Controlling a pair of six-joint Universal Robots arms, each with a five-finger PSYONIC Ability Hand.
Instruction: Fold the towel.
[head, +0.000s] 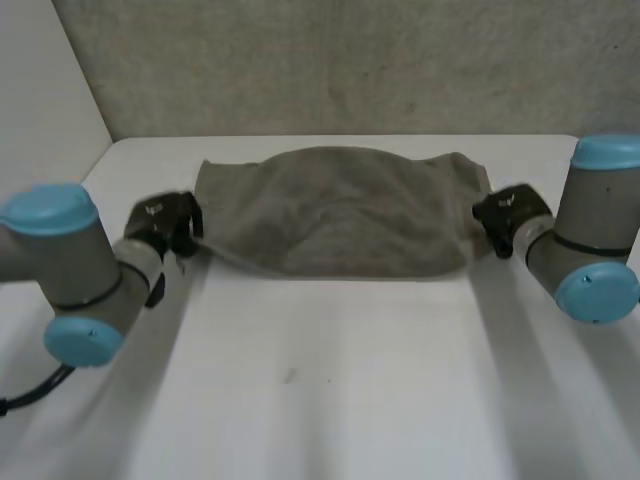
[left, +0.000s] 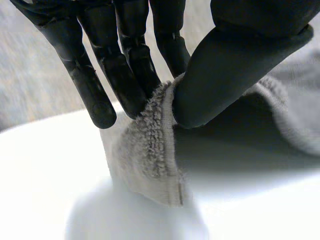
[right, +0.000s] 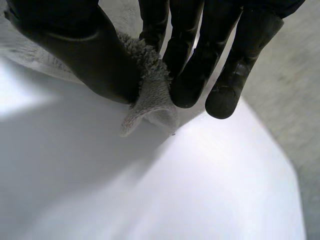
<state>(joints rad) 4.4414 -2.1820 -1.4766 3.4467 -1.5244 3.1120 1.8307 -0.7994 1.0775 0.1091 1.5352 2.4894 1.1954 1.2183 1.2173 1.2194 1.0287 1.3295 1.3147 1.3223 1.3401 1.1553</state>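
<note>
Between the thumb and fingers of the left hand (left: 235, 65), a corner of the towel (left: 150, 150) is pinched just above the table (left: 45, 165). The right hand (right: 95, 60) clamps another corner the same way at its fingertips. The cloth spans from one hand to the other, rumpled in the middle. Step looks like: corners grasped, fold not yet made. Next move probably calls for drawing both corners back toward the near side and apart to spread the towel flat, with the pinches tight and level.

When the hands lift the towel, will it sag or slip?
Probably floppy: the towel bulges and wrinkles between the left hand and right hand, so its middle should sag. Slipping seems unlikely: its looped pile looks grippy, and both hands pinch it.
</note>
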